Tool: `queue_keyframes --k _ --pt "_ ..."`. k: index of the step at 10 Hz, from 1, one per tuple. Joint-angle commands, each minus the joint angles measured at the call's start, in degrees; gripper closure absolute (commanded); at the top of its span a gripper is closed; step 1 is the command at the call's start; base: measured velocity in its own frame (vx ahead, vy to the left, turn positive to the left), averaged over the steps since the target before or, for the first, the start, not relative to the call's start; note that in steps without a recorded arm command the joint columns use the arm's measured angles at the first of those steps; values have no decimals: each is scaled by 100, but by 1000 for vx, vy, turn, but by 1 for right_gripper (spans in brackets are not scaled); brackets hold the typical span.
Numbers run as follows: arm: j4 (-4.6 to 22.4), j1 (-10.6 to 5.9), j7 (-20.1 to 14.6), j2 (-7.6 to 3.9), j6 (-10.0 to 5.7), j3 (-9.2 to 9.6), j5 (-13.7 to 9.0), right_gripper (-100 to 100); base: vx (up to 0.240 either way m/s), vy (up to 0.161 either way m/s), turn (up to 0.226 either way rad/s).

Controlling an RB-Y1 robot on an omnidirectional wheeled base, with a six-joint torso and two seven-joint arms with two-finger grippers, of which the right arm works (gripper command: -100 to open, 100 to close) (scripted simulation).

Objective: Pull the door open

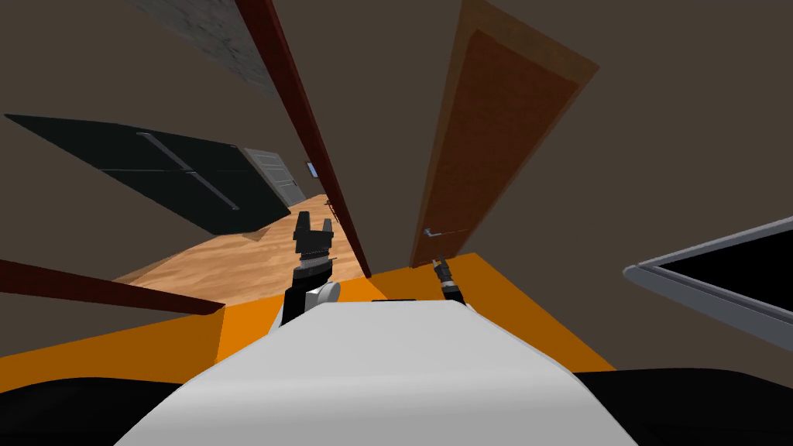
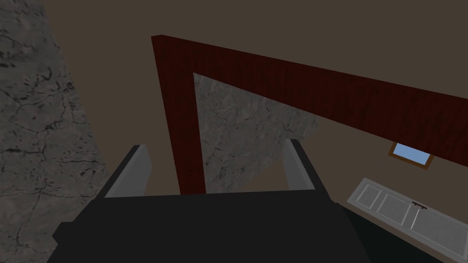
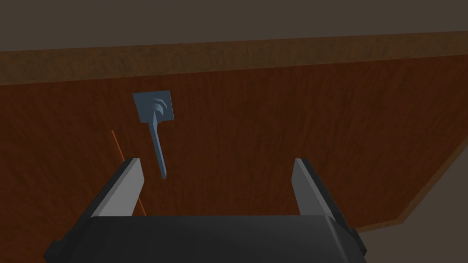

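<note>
A reddish-brown wooden door (image 1: 496,132) stands ahead on my right, with a grey lever handle (image 1: 432,231) low on it. In the right wrist view the door (image 3: 283,128) lies close, and the handle (image 3: 155,123) on its square plate sits just inside the left finger, a little beyond the tips. My right gripper (image 3: 215,176) is open and holds nothing; in the head view it (image 1: 440,264) hangs just below the handle. My left gripper (image 1: 313,226) is raised in front of a dark red door frame (image 1: 310,132), open (image 2: 215,166) and empty.
The dark red frame (image 2: 183,123) bounds an open passage to a wooden floor (image 1: 255,255). An orange floor (image 1: 503,294) lies under me. A grey panelled door (image 1: 275,176) and a black panel (image 1: 139,166) stand far left. A grey-framed black panel (image 1: 720,279) lies at right.
</note>
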Motion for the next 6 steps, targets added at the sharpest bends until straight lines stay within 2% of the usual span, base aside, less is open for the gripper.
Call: queue_keyframes --k 1,3,4,6 --pt "257 -49 -54 -70 -115 37 -49 -100 86 -58 125" --pt "584 -126 -128 -166 -240 77 -112 -100 84 -70 113" --pt "584 -126 -128 -166 -240 77 -112 -100 45 -50 45" --pt "881 -195 -196 -253 -354 114 -169 -100 44 -43 74"
